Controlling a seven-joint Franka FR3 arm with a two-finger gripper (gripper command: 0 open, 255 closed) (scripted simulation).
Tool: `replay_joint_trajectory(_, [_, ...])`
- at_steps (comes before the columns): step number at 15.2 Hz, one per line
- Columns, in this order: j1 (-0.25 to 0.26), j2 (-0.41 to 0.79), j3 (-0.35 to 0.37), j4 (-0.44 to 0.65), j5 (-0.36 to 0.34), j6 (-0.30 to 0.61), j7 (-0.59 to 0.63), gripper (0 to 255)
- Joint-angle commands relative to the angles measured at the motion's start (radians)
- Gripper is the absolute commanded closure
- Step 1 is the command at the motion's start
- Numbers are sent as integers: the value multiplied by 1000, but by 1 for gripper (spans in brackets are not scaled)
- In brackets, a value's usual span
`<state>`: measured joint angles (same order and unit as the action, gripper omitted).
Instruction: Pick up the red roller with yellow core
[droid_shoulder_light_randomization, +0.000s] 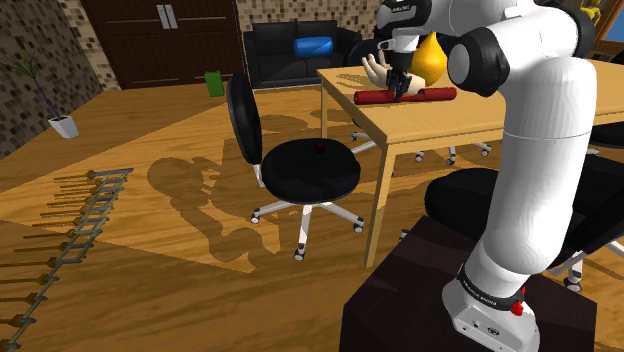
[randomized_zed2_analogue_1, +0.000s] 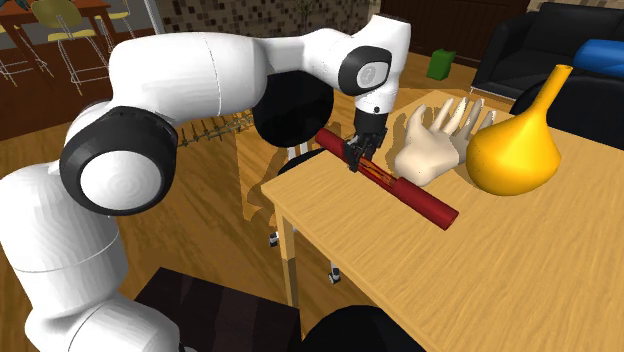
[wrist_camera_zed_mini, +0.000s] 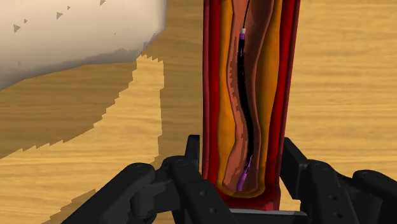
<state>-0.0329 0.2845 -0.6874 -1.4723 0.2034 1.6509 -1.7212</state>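
Wood bench (droid_shoulder_light_randomization: 440, 125) in a living rm, black sofa (droid_shoulder_light_randomization: 300, 45) at the back & black office chair (droid_shoulder_light_randomization: 310, 170) by its edge, carries the red roller (randomized_zed2_analogue_1: 415, 195) lying flat near the corner. Pale hand model (randomized_zed2_analogue_1: 430, 150) sits just beside the roller, yellow gourd vase (randomized_zed2_analogue_1: 515, 150) next to that, both crowding one side of the pincer (randomized_zed2_analogue_1: 357, 158). Pincer is down on the roller partway along, fingers (wrist_camera_zed_mini: 289, 159) clasping its red sides w/ yellow-orange core between.
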Motion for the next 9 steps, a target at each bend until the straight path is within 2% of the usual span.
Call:
replay_joint_trajectory(1, [-5, 3, -1, 30, 2, -27, 0, 255])
replay_joint_trajectory(9, [-35, 33, -3, 178, 20, -149, -1, 255])
